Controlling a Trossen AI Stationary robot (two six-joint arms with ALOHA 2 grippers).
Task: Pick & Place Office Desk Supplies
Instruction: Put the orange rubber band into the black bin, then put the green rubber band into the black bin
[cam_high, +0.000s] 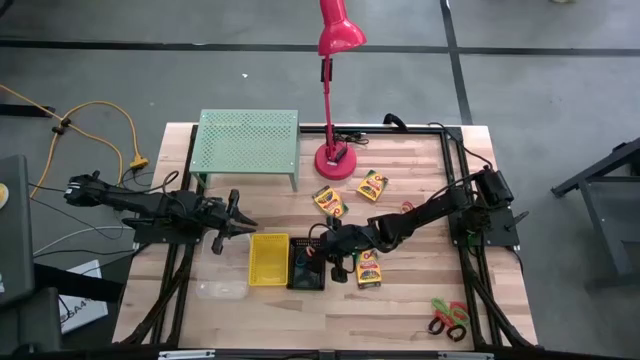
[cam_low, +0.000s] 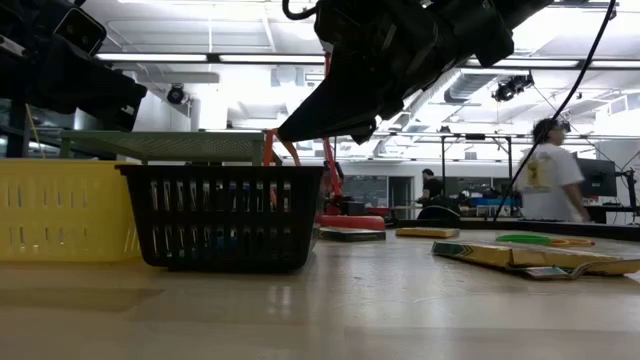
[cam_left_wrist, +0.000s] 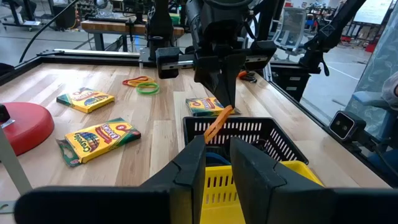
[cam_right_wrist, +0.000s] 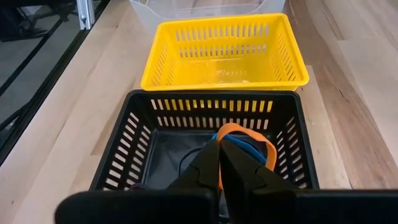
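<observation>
The right gripper (cam_right_wrist: 219, 163) hangs over the black mesh bin (cam_right_wrist: 118, 149), fingers pressed together and pinching an orange loop (cam_left_wrist: 216, 123) that dangles at the bin's rim; the left gripper (cam_left_wrist: 217, 163) waits beside the yellow bin (cam_right_wrist: 163, 62), fingers slightly parted and empty. Risk, as judged: the loop hangs close to the rim, so an early release could hook it on the wall or drop it outside. The nearest crayon box (cam_left_wrist: 99, 139) appears to read "Crayola"; other print is illegible.
</observation>
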